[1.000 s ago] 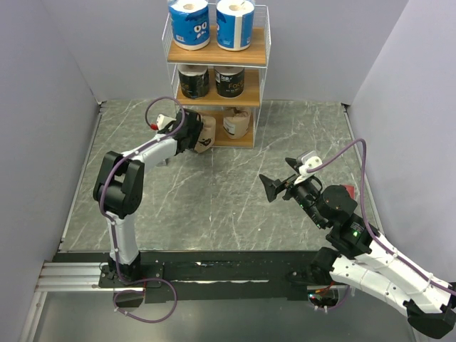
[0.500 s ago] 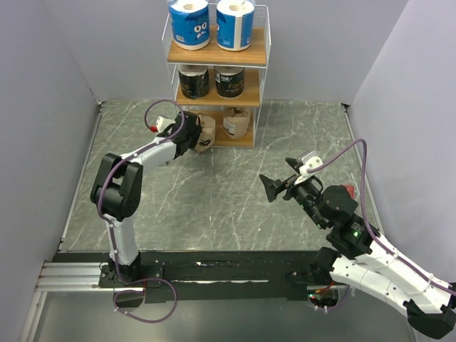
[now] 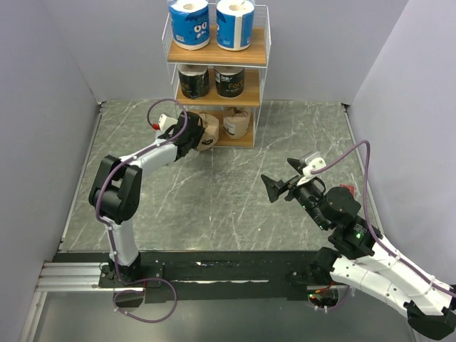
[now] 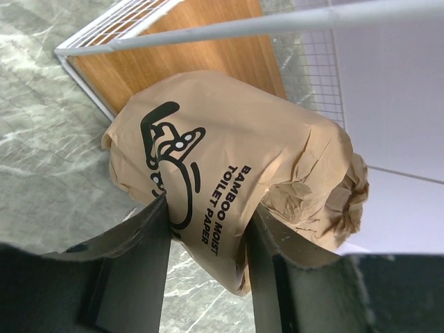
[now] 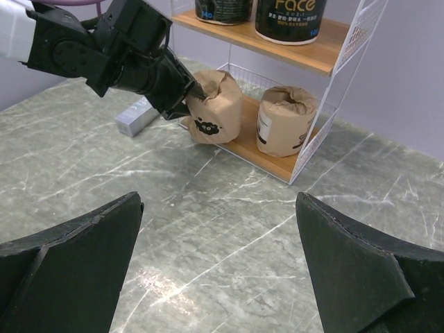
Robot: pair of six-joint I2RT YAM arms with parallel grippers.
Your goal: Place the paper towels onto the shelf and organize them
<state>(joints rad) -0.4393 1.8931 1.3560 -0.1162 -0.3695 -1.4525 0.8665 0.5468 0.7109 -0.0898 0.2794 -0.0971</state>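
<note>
"Tan roll, item one: position?"

"Between the two fingers of the left gripper, at the left front of the shelf's bottom tier. It lies tilted under a white wire rail, the brown board behind it. Whether it rests on the board cannot be told."

"Grip?"

"Jaws part-way open, closed on the roll's kraft wrapper, one finger pressed to each side. The twisted paper end points away from the fingers."

"Markings?"

"Black print: BAMBOO MOIST TOILET PAPER, beside a black cartoon figure."

"Item two?"

"Second tan roll, upright on the bottom board, to the right of item one and just apart from it. Its label is too small to read."

"Middle tier?"

"Two black rolls side by side. The right wrist view shows 'Face' in tan on one; the smaller text is unreadable."

"Top tier?"

"Two blue rolls in blue-and-white wrappers, upright inside the wire rail, centre holes up. A cartoon face shows on the left one."

"Right gripper?"

"Above the marble table, well apart from the shelf, fingers spread wide, holding nothing, touching nothing."

"Other stock?"

"Grey bar flat on the table, left of the shelf, near the left gripper."
</note>
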